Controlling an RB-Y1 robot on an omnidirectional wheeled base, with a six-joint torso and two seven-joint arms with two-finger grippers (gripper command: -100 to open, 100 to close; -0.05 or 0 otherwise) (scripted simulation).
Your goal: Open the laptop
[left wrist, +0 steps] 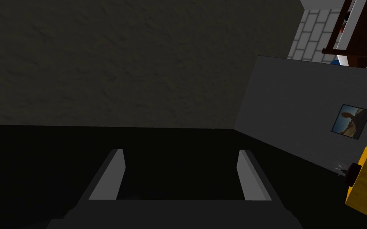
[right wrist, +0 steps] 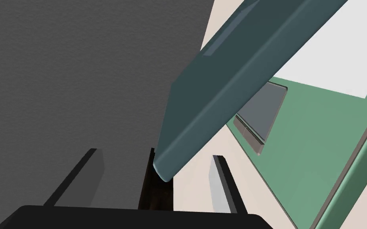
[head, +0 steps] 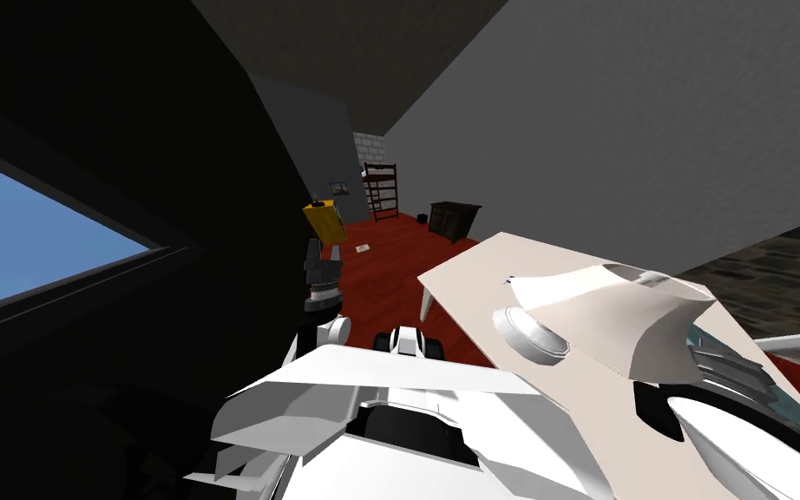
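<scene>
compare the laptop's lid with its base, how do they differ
The lid is dark teal; the base is lighter green. The lid is tilted up, partly open, while the base lies flat on the table. The base carries a grey trackpad; the lid shows none. Both are thin slabs.

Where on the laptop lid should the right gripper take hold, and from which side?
Grip the lid at its free edge, near the corner between the open fingers of the right gripper. Come from the touchpad side: the lid stands tilted off the green base, leaving finger room beneath.
</scene>
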